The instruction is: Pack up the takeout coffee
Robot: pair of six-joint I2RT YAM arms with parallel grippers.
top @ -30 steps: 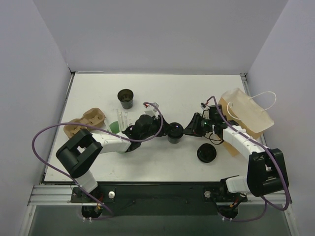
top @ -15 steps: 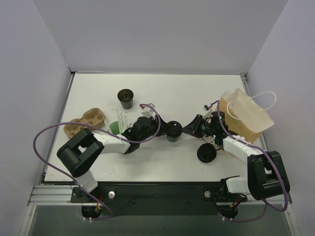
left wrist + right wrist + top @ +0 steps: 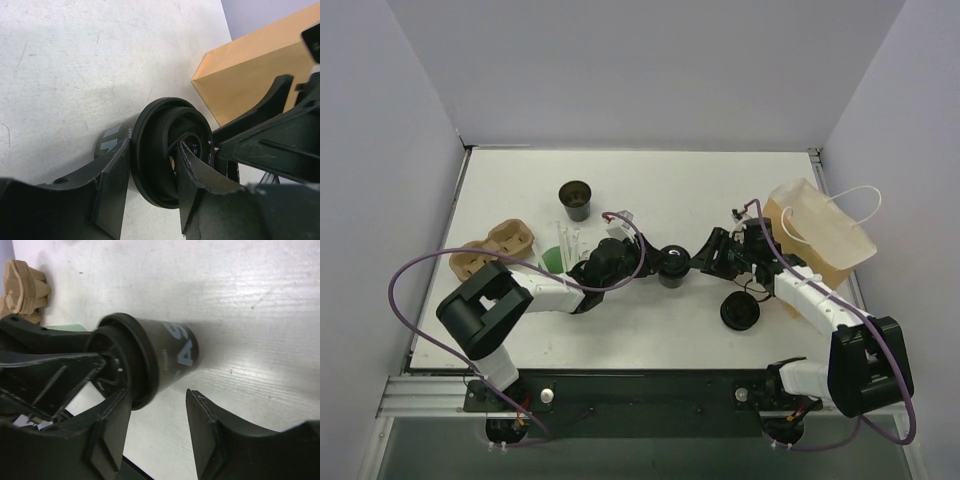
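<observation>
"White table [image 3: 770, 180], pale walls on three sides, not much else to this room. Where's the coffee?"

"Middle of the table, between the two arms. The takeout coffee [image 3: 672, 267] is that small dark cup with a black lid on it. The left gripper [image 3: 152, 167] pinches the rim of its lid, with one finger in the lid's hollow top and the other against the outside."

"And the other arm?"

"The right gripper [image 3: 159, 399] has its fingers spread to either side of the cup. One is close by the rim and the other is plainly apart from the side. It's gripping nothing, I'd say."

"What could go wrong?"

"A pinch on the lid's rim may pull it off, or let the cup swing and tip if it's lifted. The two grippers are also crowded together, so one could knock the cup while the other holds it. Another black lid [image 3: 740, 313] lies near, under the right arm, and could get swept on the way to the paper bag [image 3: 820, 235] at the right."

"Anything you can't make out?"

"Whether there's anything in the cup, and whether its base sits on the table. I can't tell which way the bag's mouth faces. The green cup [image 3: 551, 257] is mostly hidden behind the left arm."
</observation>
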